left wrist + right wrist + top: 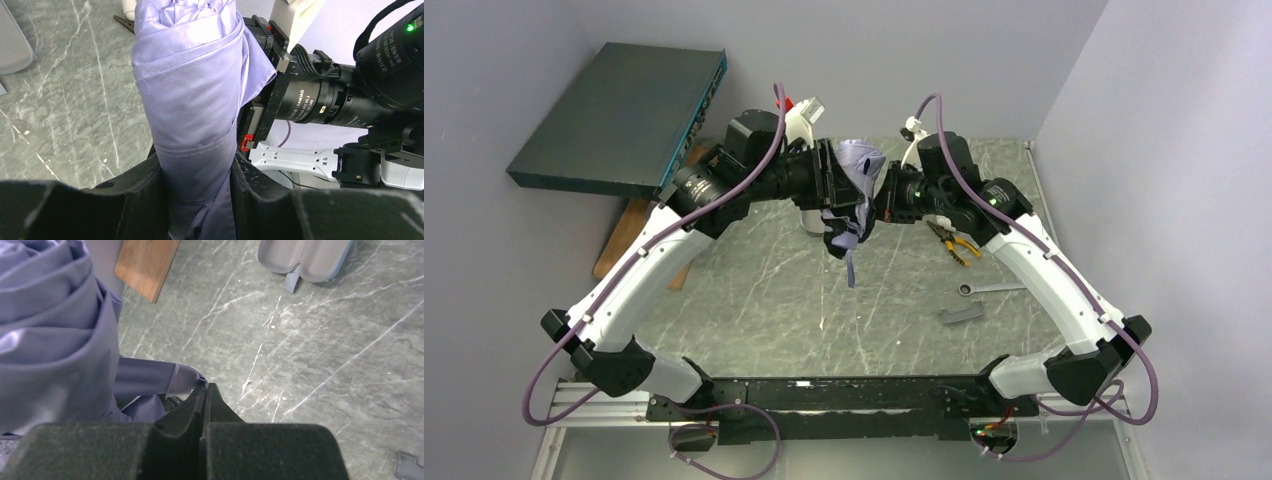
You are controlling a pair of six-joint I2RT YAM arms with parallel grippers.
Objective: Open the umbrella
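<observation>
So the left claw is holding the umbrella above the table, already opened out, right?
Not opened out. The umbrella is folded, its fabric wrapped in a tight bundle, as the left wrist view shows. The left gripper does hold it above the table.

My left arm (649, 265) and right arm (1049, 265) raised and bent inward over mid-table, wrists nearly facing each other, my left gripper (196, 167) clamped around the folded umbrella (190, 100), my right gripper (205, 395) close beside it, fingers pressed fully together
</observation>
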